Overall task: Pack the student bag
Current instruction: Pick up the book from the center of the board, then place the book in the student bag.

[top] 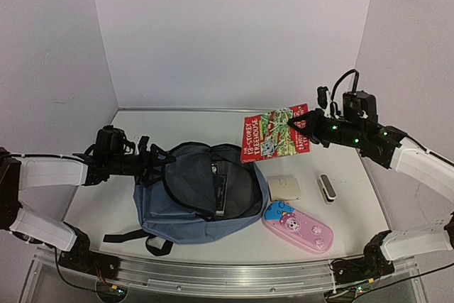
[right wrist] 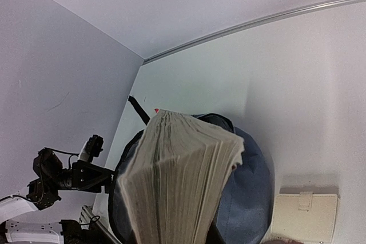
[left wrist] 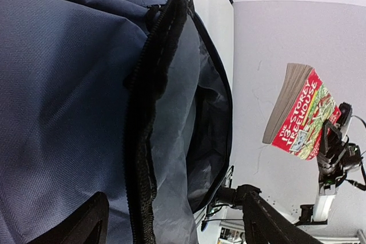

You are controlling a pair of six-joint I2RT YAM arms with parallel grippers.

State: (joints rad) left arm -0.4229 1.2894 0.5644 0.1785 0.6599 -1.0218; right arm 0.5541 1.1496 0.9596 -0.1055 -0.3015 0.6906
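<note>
The student bag (top: 186,207), slate blue with black straps, lies in the middle of the table, its mouth unzipped and the dark lining (top: 237,189) showing. My left gripper (top: 154,159) is at the bag's upper left rim. In the left wrist view its fingers (left wrist: 86,224) stand wide apart astride the black zipper edge (left wrist: 143,141), open, not clamped. My right gripper (top: 303,124) is shut on a red paperback book (top: 273,134), held in the air above the bag's far right side. The right wrist view shows the book's page edges (right wrist: 177,181) over the bag (right wrist: 246,198); its fingers are hidden.
A pink pencil case (top: 299,227) lies right of the bag near the front. A cream pouch (top: 284,188) and a small white and black device (top: 326,189) lie behind it. White walls close off the back and both sides.
</note>
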